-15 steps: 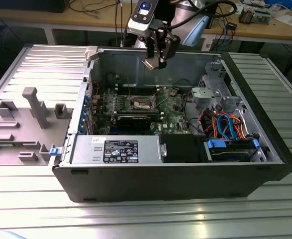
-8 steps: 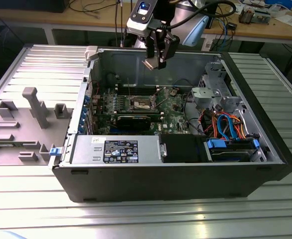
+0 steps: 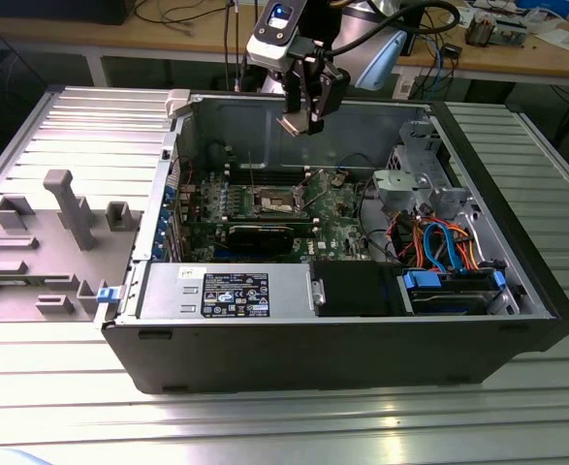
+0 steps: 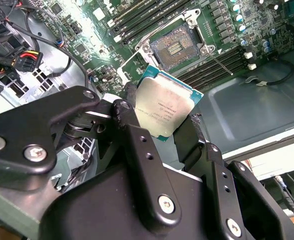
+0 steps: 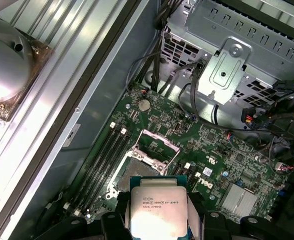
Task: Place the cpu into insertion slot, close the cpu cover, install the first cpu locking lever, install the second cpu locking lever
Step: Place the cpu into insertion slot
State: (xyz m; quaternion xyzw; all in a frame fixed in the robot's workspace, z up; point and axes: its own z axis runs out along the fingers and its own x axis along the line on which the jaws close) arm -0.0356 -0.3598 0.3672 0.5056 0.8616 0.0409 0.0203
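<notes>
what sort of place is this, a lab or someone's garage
Probably a robotics lab or workshop: an open computer case lies on a ribbed metal table, a wooden bench strewn with cables runs behind it, and the gripper holds the cpu above the board.

- The computer case lies open at the middle of the counter, with the circuit board on its floor.
- The insertion slot sits mid-board.
- The cpu, gripped in the hand, hangs over the board, apart from the slot.
- The power supply box lies along the case's near wall.
</notes>
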